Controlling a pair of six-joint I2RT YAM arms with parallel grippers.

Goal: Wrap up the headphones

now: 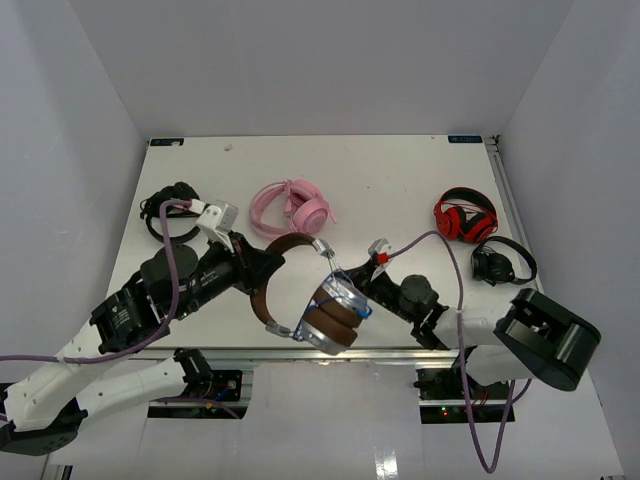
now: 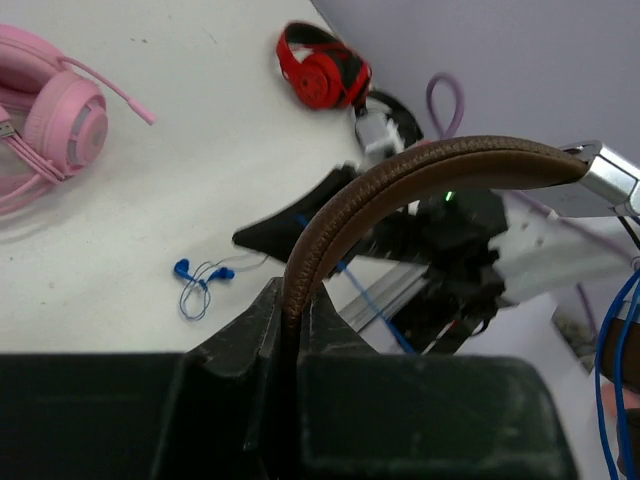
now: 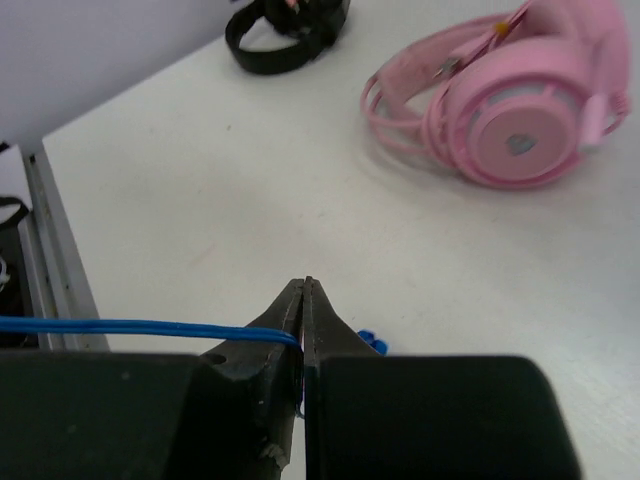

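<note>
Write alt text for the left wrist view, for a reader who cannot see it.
The left gripper is shut on a brown headband, which arcs up and to the right. Behind it, on the white table, lie blue earbuds on a thin looped cord, pink headphones and red-and-black headphones.

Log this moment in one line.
left gripper: shut on brown padded headband of silver-cupped over-ear headphones | right gripper: shut on thin blue cord
</note>
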